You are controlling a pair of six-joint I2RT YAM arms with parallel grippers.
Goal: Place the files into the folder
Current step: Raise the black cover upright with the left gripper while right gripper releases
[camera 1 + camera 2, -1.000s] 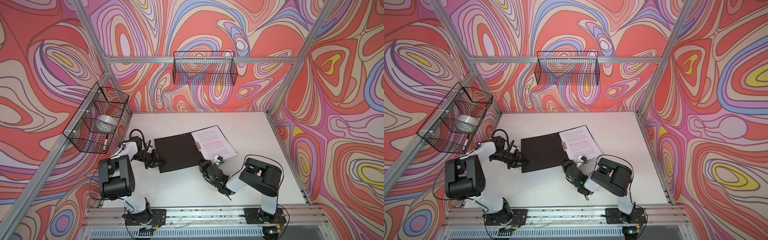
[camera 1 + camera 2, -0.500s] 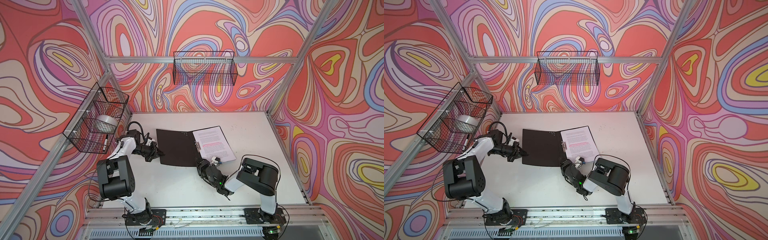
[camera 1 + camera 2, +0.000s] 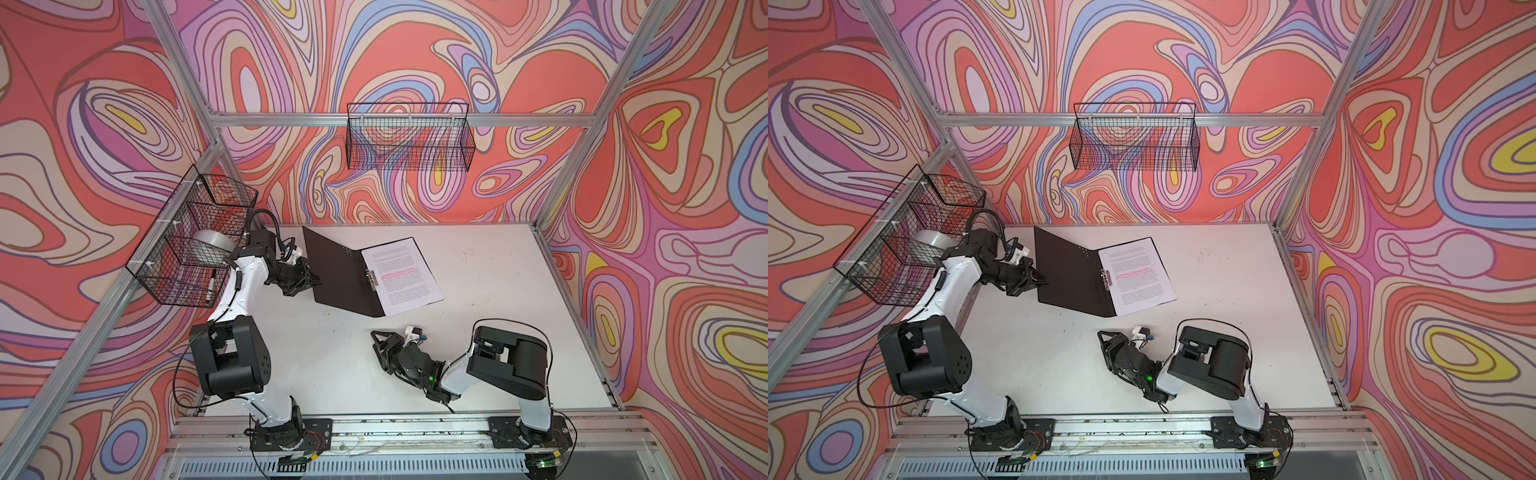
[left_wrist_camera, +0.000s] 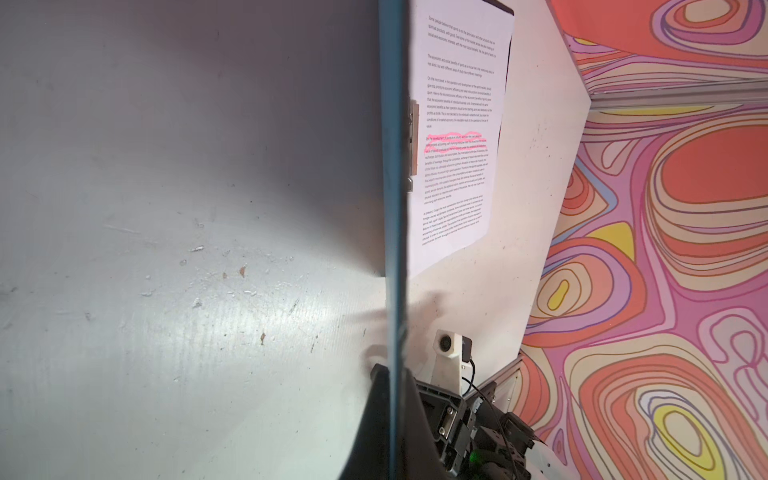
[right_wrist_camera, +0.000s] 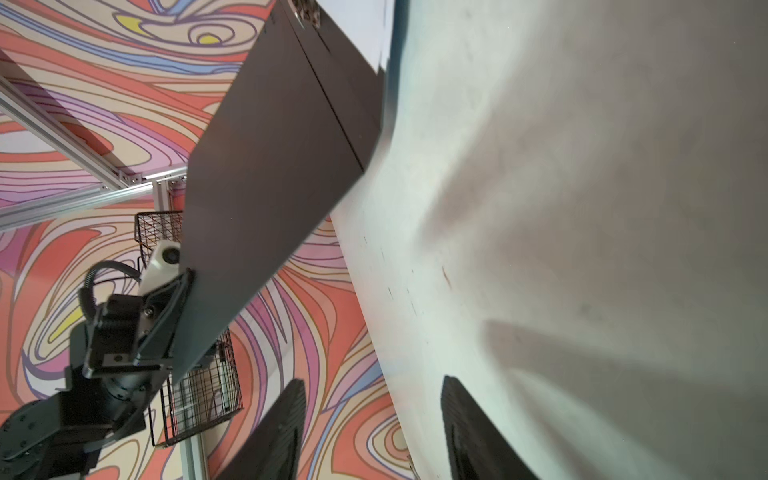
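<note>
The left gripper (image 3: pixel 312 280) is clenched on the free edge of the half-raised flat blue, black-lined folder (image 3: pixel 338 270), the white printed paper files (image 3: pixel 405 274) lying just across its metal spine clip (image 3: pixel 371 277), and the right gripper (image 3: pixel 376 344), released and empty, well apart from that clip.

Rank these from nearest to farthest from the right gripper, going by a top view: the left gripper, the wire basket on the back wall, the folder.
1. folder: just beyond the right gripper, mid-table, its near corner closest.
2. left gripper: farther left, clamped on the folder's raised cover.
3. wire basket: up on the back wall, farthest.
</note>
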